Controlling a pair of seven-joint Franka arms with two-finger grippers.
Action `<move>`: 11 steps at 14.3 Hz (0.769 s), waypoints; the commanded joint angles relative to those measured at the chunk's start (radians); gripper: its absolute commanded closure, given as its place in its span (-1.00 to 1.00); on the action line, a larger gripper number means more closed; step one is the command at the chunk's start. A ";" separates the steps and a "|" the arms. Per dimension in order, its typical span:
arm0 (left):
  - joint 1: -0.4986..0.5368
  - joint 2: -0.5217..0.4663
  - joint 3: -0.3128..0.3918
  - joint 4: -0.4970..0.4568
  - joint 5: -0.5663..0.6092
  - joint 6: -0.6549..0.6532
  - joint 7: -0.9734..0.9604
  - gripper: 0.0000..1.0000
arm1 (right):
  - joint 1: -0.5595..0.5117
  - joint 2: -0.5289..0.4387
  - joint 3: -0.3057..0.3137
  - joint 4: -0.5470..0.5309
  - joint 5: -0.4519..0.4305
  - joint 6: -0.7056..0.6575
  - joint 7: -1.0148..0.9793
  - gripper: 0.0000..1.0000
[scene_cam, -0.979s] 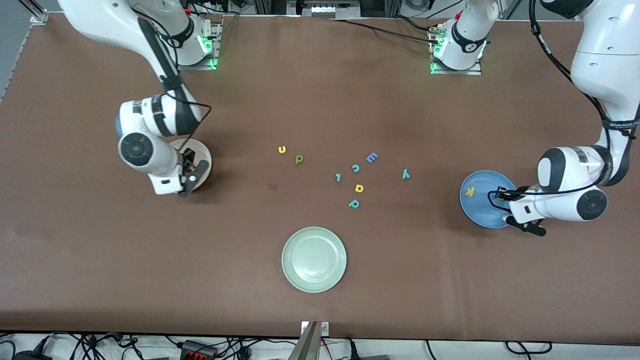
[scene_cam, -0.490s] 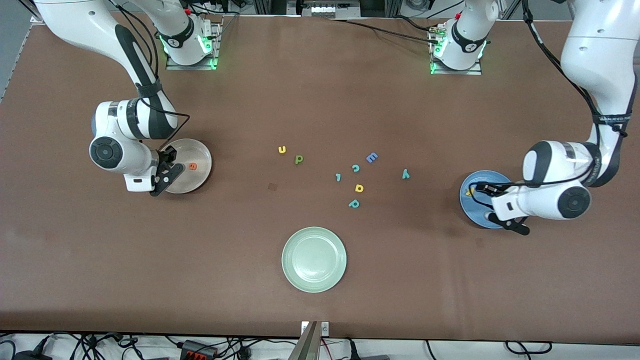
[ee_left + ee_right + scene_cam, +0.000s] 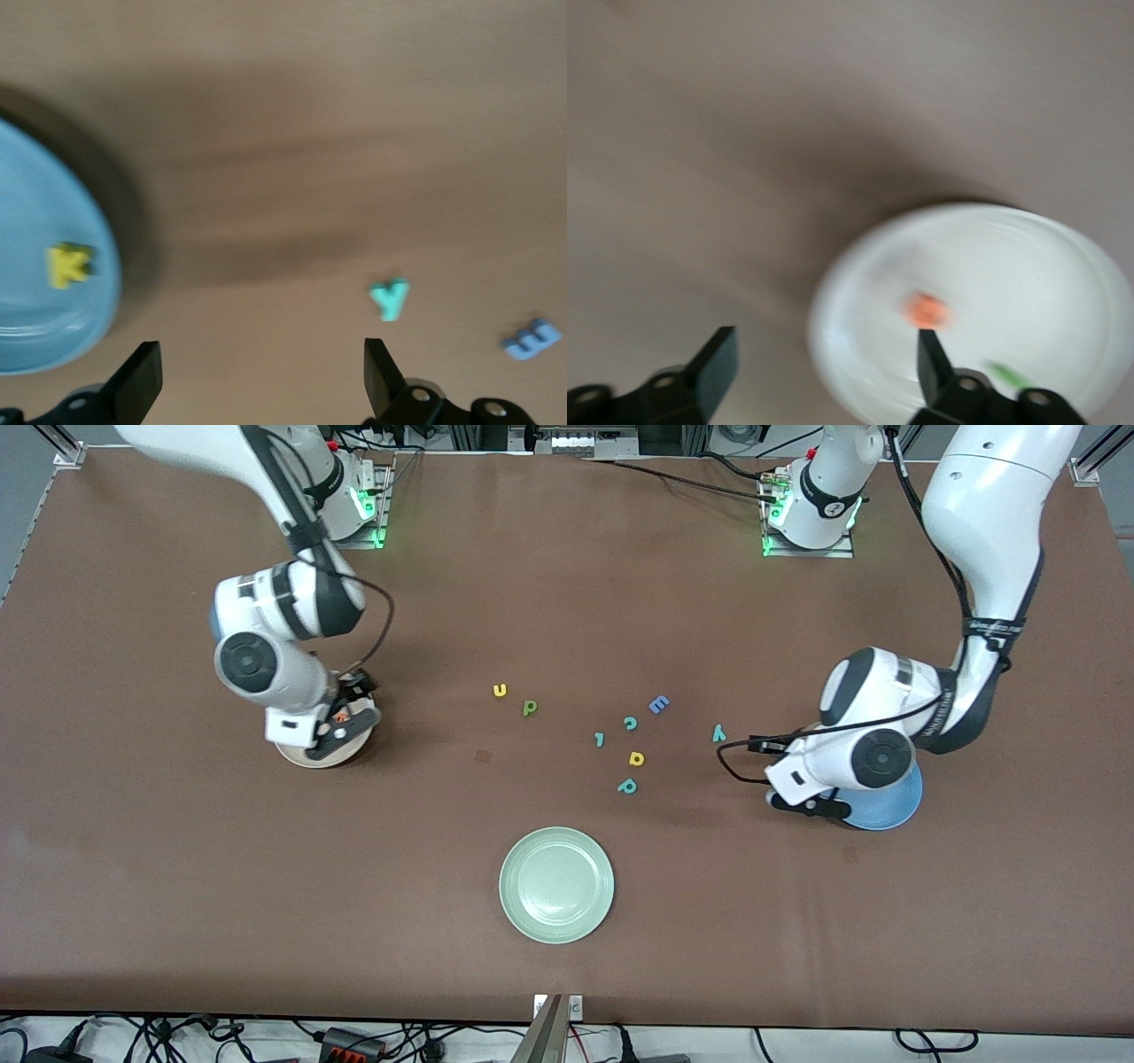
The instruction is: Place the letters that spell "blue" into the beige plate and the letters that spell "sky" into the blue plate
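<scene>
left gripper (image 3: 257,390): jaws wide apart, nothing between them. In the wrist view it sits over bare table just off the rim of the blue plate (image 3: 890,808).
right gripper (image 3: 824,376): jaws also apart and empty, over the rim of the beige plate (image 3: 306,759).
blue plate contents: yellow "k" (image 3: 66,264) lies in it. The "s" is not visible in any view, as the left arm covers most of the plate from the front.
beige plate contents: orange "e" (image 3: 926,311) on the plate floor, with a thin green sliver (image 3: 1007,374) beside it that is probably the "l" bar.
teal "y" (image 3: 718,732): on the table, near the blue plate and toward the middle cluster.
yellow "u" (image 3: 500,689): on the table, just beside olive-green "b" (image 3: 530,708).
distractors: blue "E" (image 3: 658,704), teal "c" (image 3: 630,723), teal "l" (image 3: 600,739), yellow "a" (image 3: 636,758) and teal "p" (image 3: 627,786) sit in the central cluster. The pale green plate (image 3: 556,885) is nearest the front camera, with nothing in it.
step in hand: judging by the layout, both arms are between a drop and the next pick.
next move, left: go for the "y". It lies close to the blue "E", so the fingers need to straddle the "y" alone.
next move, right: take "u" or "b". They are only a couple of letter-widths apart, so a sloppy descent risks nudging the neighbour.
</scene>
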 commanded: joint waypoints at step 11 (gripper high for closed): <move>-0.017 -0.061 -0.057 -0.356 0.020 0.482 -0.211 -0.69 | 0.380 0.167 -0.002 0.059 0.049 0.261 0.801 -1.00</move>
